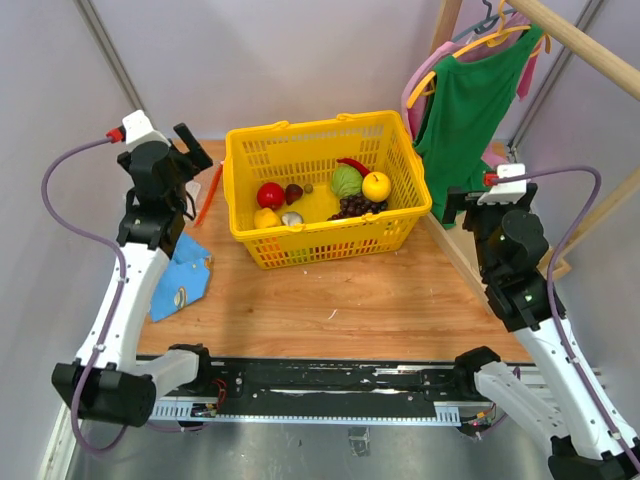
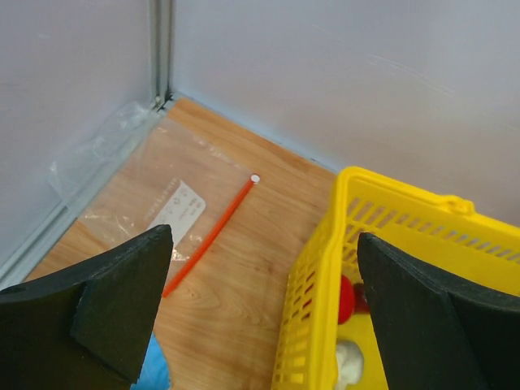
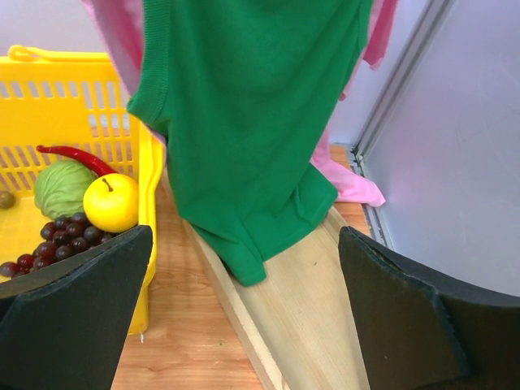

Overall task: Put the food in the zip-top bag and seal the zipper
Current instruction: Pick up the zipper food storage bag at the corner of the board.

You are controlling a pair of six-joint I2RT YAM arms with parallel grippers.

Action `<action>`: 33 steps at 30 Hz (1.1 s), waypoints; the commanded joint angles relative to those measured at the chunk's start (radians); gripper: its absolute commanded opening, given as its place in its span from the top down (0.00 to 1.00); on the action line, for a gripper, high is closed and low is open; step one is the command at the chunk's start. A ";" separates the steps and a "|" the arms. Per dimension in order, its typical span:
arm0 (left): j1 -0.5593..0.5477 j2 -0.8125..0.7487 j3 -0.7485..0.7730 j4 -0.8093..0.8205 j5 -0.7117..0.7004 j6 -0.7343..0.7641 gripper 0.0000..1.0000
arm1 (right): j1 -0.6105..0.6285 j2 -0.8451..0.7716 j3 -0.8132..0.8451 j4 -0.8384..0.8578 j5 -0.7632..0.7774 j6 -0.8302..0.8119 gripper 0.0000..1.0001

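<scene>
A soft, clear zip-top bag [image 2: 130,175] lies in the far-left corner of the table [image 1: 350,300], its white label [image 2: 180,208] unreadable, its thin red-orange zipper [image 2: 213,234] facing the yellow lattice basket [image 1: 250,140]. The left gripper [image 2: 264,244] hangs near it, jaws spread and empty. Glossy food [image 1: 376,186] sits in the basket; the right gripper [image 3: 244,244], likewise spread and empty, faces a green knit top [image 3: 244,122].

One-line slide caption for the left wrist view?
Open left gripper facing the flat zip-top bag, its red zipper toward the yellow basket.
</scene>
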 commanded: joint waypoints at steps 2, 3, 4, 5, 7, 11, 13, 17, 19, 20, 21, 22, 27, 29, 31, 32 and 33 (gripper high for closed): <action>0.114 0.121 0.081 -0.042 0.076 -0.103 0.01 | 0.047 -0.032 -0.033 0.062 0.028 -0.077 0.02; 0.136 0.147 0.091 -0.047 0.094 -0.117 0.01 | 0.052 -0.036 -0.036 0.065 0.028 -0.082 0.02; 0.157 0.174 0.096 -0.051 0.114 -0.128 0.01 | 0.058 -0.039 -0.039 0.068 0.028 -0.088 0.02; 0.175 0.199 0.102 -0.054 0.125 -0.133 0.00 | 0.062 -0.043 -0.043 0.071 0.029 -0.092 0.02; 0.205 0.266 0.110 -0.063 0.125 -0.122 0.01 | 0.073 -0.050 -0.052 0.078 0.035 -0.104 0.02; 0.263 0.388 0.137 -0.115 0.144 -0.072 0.01 | 0.086 -0.064 -0.071 0.088 0.041 -0.121 0.02; 0.270 0.445 0.151 -0.139 0.133 -0.020 0.01 | 0.089 -0.070 -0.079 0.091 0.042 -0.127 0.02; 0.272 0.558 0.192 -0.190 0.114 0.089 0.01 | 0.093 -0.080 -0.088 0.096 0.043 -0.142 0.02; 0.272 0.603 0.210 -0.209 0.123 0.134 0.01 | 0.093 -0.081 -0.092 0.100 0.045 -0.149 0.02; 0.272 0.622 0.215 -0.210 0.134 0.171 0.00 | 0.093 -0.081 -0.094 0.103 0.045 -0.152 0.02; 0.272 0.639 0.217 -0.210 0.142 0.198 0.01 | 0.094 -0.080 -0.096 0.103 0.044 -0.153 0.02; 0.273 0.658 0.221 -0.212 0.147 0.225 0.01 | 0.094 -0.079 -0.096 0.103 0.045 -0.155 0.02; 0.271 0.753 0.269 -0.245 0.172 0.351 0.03 | 0.094 -0.076 -0.098 0.105 0.044 -0.161 0.02; 0.271 0.788 0.296 -0.268 0.202 0.385 0.06 | 0.094 -0.072 -0.098 0.106 0.044 -0.163 0.02; 0.272 0.816 0.311 -0.276 0.245 0.398 0.07 | 0.094 -0.066 -0.097 0.107 0.044 -0.168 0.02; 0.272 0.831 0.322 -0.279 0.266 0.398 0.07 | 0.095 -0.063 -0.097 0.107 0.045 -0.169 0.02; 0.272 0.847 0.335 -0.285 0.286 0.398 0.08 | 0.094 -0.061 -0.095 0.108 0.045 -0.171 0.02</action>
